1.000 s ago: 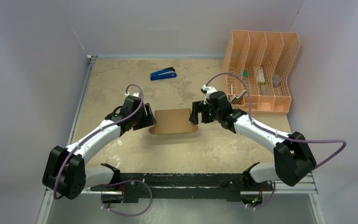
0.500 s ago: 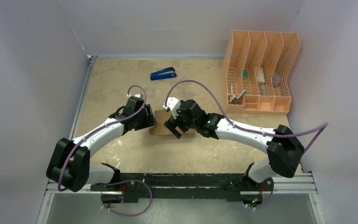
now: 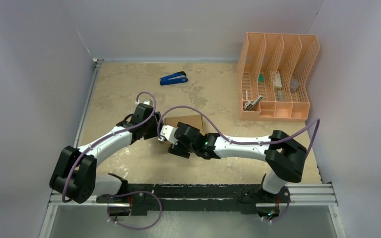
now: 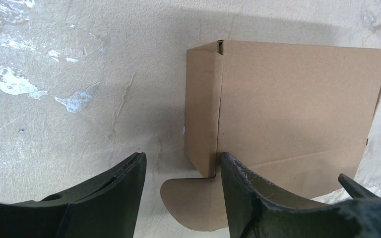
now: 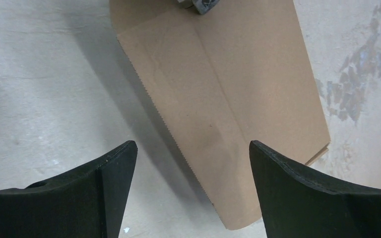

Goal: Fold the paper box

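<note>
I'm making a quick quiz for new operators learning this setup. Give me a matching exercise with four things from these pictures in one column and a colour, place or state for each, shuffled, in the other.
Things:
1. stapler
2. file organizer
3. paper box
4. left gripper

Descriptions:
A. brown, in the middle of the scene
B. open, with a cardboard side wall between its fingers
C. blue, lying at the back
D. peach-orange, in the back right corner

Pairs: 1-C; 2-D; 3-A; 4-B
</note>
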`<state>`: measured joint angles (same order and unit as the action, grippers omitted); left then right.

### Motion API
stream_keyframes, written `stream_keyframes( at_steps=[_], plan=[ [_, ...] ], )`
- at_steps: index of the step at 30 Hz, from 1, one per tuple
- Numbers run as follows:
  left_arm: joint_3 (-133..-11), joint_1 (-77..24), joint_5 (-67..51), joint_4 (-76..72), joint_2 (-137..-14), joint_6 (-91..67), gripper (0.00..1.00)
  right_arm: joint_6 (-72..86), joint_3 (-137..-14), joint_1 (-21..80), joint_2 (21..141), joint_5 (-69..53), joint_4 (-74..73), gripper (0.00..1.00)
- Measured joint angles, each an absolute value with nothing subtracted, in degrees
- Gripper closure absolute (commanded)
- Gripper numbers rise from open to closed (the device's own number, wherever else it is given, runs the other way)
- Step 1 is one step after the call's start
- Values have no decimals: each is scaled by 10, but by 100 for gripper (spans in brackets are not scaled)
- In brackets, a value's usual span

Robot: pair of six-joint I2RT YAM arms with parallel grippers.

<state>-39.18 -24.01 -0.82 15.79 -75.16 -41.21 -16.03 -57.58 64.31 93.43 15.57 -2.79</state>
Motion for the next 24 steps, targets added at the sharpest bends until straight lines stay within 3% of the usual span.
stream_keyframes(
  at_steps=[11,15,24],
  plan=[
    [-397,-235,8,192,-723,-391,41,-261,-534,663,983,264,54,34],
    [-402,-218,11,198,-712,-383,41,-288,-529,668,1001,290,74,51],
    [-404,-170,8,229,-692,-384,41,-300,-542,671,1006,308,88,78]
  ],
)
